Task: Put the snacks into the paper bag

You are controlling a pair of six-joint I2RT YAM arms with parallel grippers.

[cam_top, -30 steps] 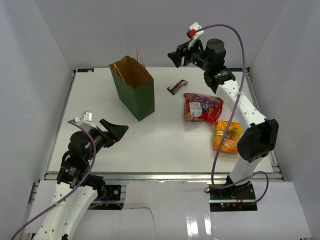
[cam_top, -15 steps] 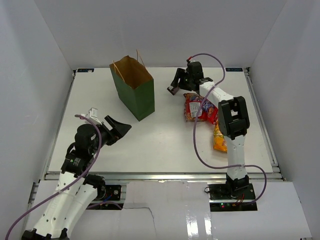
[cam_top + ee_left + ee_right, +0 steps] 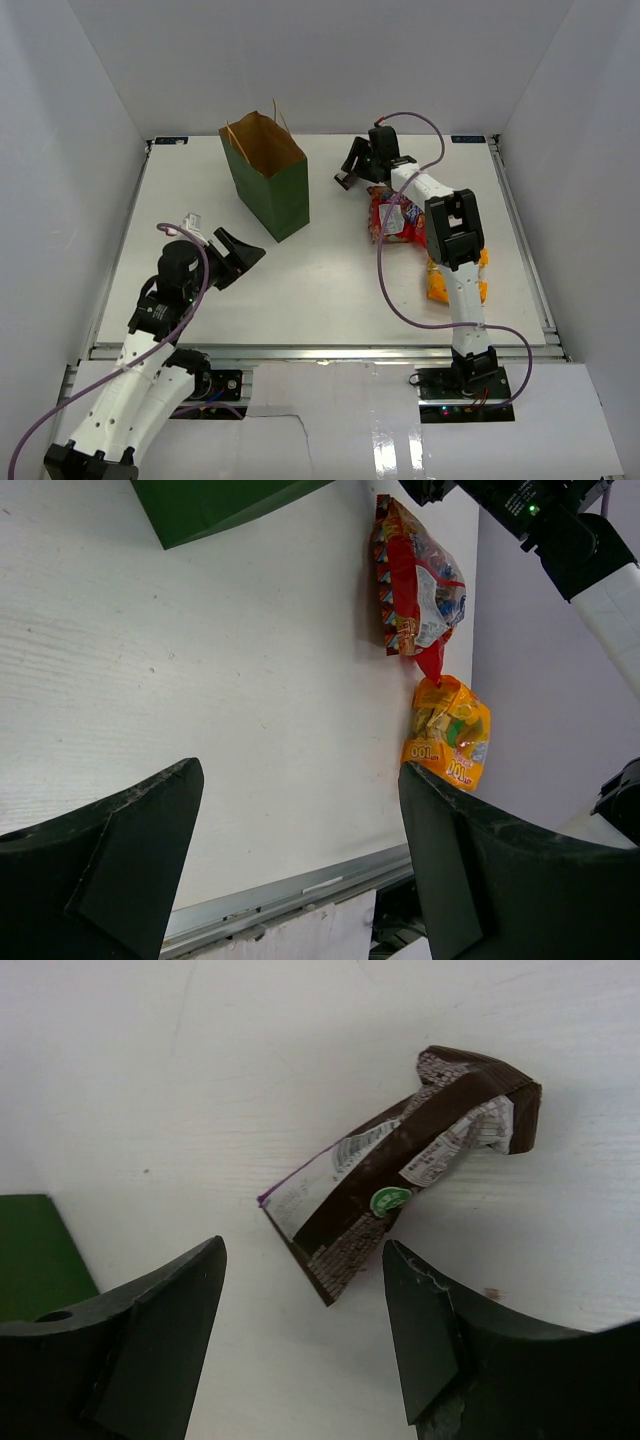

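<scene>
The dark green paper bag stands open at the back left of the table, its corner in the left wrist view. The dark brown bar lies flat on the table; in the top view it is mostly under my right gripper. My right gripper is open and low over the bar, its near end between the fingers. The large red bag and large orange bag lie right of centre, also in the left wrist view: red, orange. My left gripper is open and empty.
The right arm stretches over the red and orange bags. White walls enclose the table. An aluminium rail runs along the near edge.
My right gripper has dropped from high above the back of the table down over the brown bar. My left gripper has come down slightly.
</scene>
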